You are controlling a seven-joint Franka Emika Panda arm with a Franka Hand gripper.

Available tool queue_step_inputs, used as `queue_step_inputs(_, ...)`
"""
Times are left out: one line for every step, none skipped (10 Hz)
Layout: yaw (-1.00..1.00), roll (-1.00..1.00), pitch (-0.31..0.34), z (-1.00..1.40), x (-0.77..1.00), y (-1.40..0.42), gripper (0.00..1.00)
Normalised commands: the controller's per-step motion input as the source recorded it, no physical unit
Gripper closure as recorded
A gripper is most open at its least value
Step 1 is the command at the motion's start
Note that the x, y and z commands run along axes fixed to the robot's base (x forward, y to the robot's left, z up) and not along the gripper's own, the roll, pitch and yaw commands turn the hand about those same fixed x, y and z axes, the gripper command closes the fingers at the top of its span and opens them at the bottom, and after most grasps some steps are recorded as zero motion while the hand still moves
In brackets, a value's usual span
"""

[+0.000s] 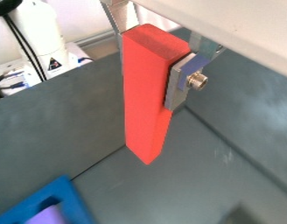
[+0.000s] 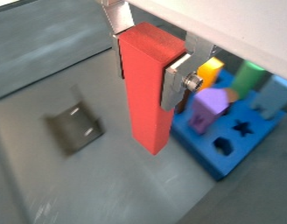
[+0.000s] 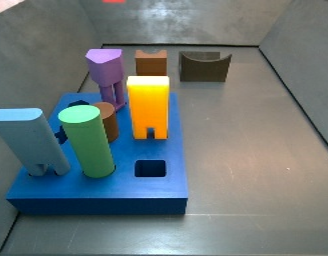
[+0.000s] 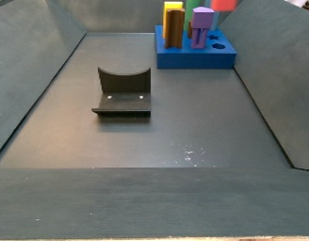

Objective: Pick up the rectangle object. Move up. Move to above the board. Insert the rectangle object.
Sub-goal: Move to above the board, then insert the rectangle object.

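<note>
My gripper (image 1: 152,74) is shut on the rectangle object (image 1: 146,105), a tall plain red block. It hangs upright between the silver fingers (image 1: 181,83), lifted off the grey floor. Both wrist views show this, the gripper (image 2: 149,74) holding the red block (image 2: 146,101) by its upper part. The dark-blue board (image 2: 227,150) lies off to one side of the block, not under it. In both side views the board (image 3: 113,195) (image 4: 195,58) shows, with an open small square hole (image 3: 151,168) visible in one of them. The gripper is out of frame in both side views.
Several pegs stand in the board: a green cylinder (image 3: 87,140), a light-blue block (image 3: 31,140), an orange-yellow notched block (image 3: 149,105), a purple peg (image 3: 104,72). The fixture (image 4: 123,92) (image 2: 76,127) stands on the floor mid-bin. Grey walls enclose the bin.
</note>
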Motion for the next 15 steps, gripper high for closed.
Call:
queue_step_inputs(-0.52, -0.07, 0.085, 0.0, 0.47, -1.0, 1.0)
queue_step_inputs(-0.38, -0.08, 0.083, 0.0, 0.48, -1.0, 1.0)
queue_step_inputs(-0.18, -0.06, 0.081, 0.0, 0.49, -1.0, 1.0)
queue_step_inputs(-0.09, -0.05, 0.078, 0.01, 0.49, -1.0, 1.0)
queue_step_inputs(-0.04, -0.02, 0.08, 0.0, 0.5, -1.0, 1.0)
queue_step_inputs(-0.02, -0.02, 0.082, 0.01, 0.52, -1.0, 1.0)
queue_step_inputs(-0.01, -0.01, 0.089, 0.01, 0.54, -1.0, 1.0)
queue_step_inputs(0.0, 0.01, 0.093, 0.02, 0.45, -0.8, 1.0)
queue_step_inputs(0.0, 0.03, 0.101, 0.02, 0.29, -0.43, 1.0)
queue_step_inputs(0.01, 0.05, 0.087, 0.03, 0.19, -0.26, 1.0)
queue_step_inputs(0.01, 0.06, 0.062, 0.02, 0.12, -0.17, 1.0)
queue_step_inputs(0.29, 0.18, 0.026, 0.0, 0.0, -0.63, 1.0)
queue_step_inputs(0.24, 0.27, 0.0, 0.0, 0.0, -0.67, 1.0)
queue_step_inputs(0.27, 0.36, 0.0, 0.0, -0.05, -0.6, 1.0)
queue_step_inputs(0.27, 0.41, 0.0, -0.04, -0.07, -0.57, 1.0)
